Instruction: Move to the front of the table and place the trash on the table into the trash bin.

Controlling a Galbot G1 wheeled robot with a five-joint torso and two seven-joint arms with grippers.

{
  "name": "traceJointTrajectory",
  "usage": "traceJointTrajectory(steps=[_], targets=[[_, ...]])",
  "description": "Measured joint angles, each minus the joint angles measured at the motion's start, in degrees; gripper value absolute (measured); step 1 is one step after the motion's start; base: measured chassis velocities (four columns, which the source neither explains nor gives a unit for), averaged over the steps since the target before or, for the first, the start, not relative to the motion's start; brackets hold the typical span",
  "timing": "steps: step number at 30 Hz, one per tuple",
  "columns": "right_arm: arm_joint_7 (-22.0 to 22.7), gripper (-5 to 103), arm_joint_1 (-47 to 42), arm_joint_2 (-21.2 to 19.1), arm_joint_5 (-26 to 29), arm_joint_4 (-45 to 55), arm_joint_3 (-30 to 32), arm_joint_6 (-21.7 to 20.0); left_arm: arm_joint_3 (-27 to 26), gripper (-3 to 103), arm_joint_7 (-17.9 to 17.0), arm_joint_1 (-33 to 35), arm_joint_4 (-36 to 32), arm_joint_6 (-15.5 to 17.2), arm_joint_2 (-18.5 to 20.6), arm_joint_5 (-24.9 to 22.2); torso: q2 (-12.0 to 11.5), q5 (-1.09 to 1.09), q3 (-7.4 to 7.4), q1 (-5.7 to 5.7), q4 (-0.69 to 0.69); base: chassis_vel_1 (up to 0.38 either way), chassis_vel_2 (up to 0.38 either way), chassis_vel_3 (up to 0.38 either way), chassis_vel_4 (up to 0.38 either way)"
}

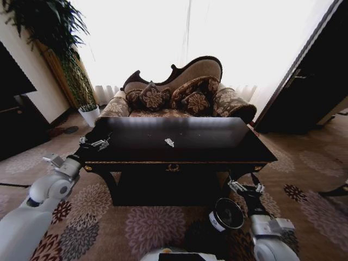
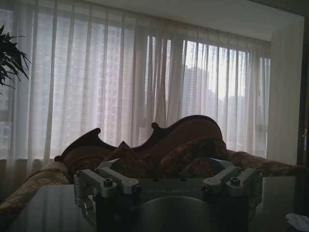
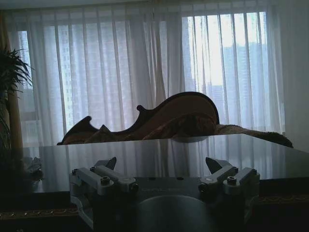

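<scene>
Trash (image 1: 169,142), a white paper wad, lies on the table (image 1: 217,142) top near the front edge, about mid-width. From my seat that's the 1 piece I can make out in the head view. In the left wrist view a pale crumpled bit (image 2: 299,221) shows at the frame edge on the glossy top; in the right wrist view the same pale wad (image 3: 31,166) sits on the tabletop near a dark edge.

Left gripper (image 1: 95,143): fingers spread wide, nothing between them, hovering at the table's left front corner, well above the top. Left arm runs back down to the lower left. In its wrist view both finger bases stand well apart, pointing toward the sofa (image 2: 159,154).

Right gripper (image 1: 246,188): fingers also wide apart, empty, held low in front of the table's right leg, slightly above the top's height. Wrist view looks level across the tabletop.

Bin (image 1: 225,216), black w/ white label, sits on the patterned carpet (image 1: 109,217) just beside the right gripper, in front of the table.

Sofa w/ cushions stands behind the table, curtains (image 1: 163,38) behind that, potted plant (image 1: 76,76) at back left.
</scene>
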Motion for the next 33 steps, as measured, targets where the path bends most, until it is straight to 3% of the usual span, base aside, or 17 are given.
traceJointTrajectory(steps=[1, 2, 5, 6, 9, 10, 13, 19, 22, 33], targets=[[0.0, 100, 0.0, 0.0, 0.0, 0.0, 0.0, 0.0, 0.0, 100, 0.0, 0.0, 0.0, 0.0, 0.0, 0.0, 0.0, 0.0, 0.0, 0.0, 0.0, 0.0, 0.0, 0.0, 0.0], [0.5, 100, 2.2, -4.3, 1.4, -0.9, -1.3, -1.3, 0.0, 100, 0.0, 0.0, 0.0, 0.0, 0.0, 0.0, 0.0, 0.01, 0.0, 0.0, 0.0, 0.0, 0.0, 0.0, 0.0], [0.6, 100, 5.7, -11.2, 3.8, -2.3, -2.8, -2.7, 0.0, 100, 0.0, 0.0, 0.0, 0.0, 0.0, 0.0, 0.0, 0.01, 0.01, 0.0, 0.0, 0.0, 0.0, 0.0, 0.0], [0.6, 100, 5.7, -11.2, 3.8, -2.3, -2.8, -2.7, 0.0, 100, 0.0, 0.0, 0.0, 0.0, 0.0, 0.0, 0.0, 0.01, 0.01, 0.0, 0.0, 0.0, 0.0, 0.0, 0.0], [0.5, 100, 10.0, -17.5, 8.7, -3.0, -4.3, -4.5, 0.0, 100, 0.0, 0.0, 0.0, 0.0, 0.0, 0.0, 0.0, 0.0, 0.0, 0.0, -0.01, 0.0, 0.0, 0.0, 0.0], [0.5, 100, 10.0, -17.5, 8.7, -3.0, -4.3, -4.5, 0.0, 100, 0.0, 0.0, 0.0, 0.0, 0.0, 0.0, 0.0, 0.0, 0.0, 0.0, -0.01, 0.0, 0.0, 0.0, 0.0], [1.1, 100, 16.6, -24.0, 12.7, -4.8, -8.7, -6.0, 0.0, 100, 0.0, 0.0, 0.0, 0.0, 0.0, 0.0, 0.0, -0.01, 0.01, 0.01, 0.0, 0.0, 0.0, 0.0, 0.0], [2.0, 100, 26.2, -28.3, 16.5, -7.9, -16.9, -7.5, 0.0, 100, 0.0, 0.0, 0.0, 0.0, 0.0, 0.0, 0.0, 0.0, 0.01, 0.01, -0.01, 0.0, 0.0, 0.0, 0.0], [2.3, 100, 35.8, -30.5, 18.7, -10.9, -26.1, -8.3, 0.0, 100, 0.0, 0.0, 0.0, 0.0, 0.0, 0.0, 0.0, 0.0, 0.0, 0.01, 0.01, 0.0, 0.0, 0.0, 0.0], [2.1, 100, 47.8, -33.7, 19.7, -15.6, -42.2, -8.4, 0.0, 100, 0.0, 0.0, 0.0, 0.0, 0.0, 0.0, 0.0, 0.0, 0.0, 0.01, -0.01, 0.0, 0.0, 0.0, 0.0]])
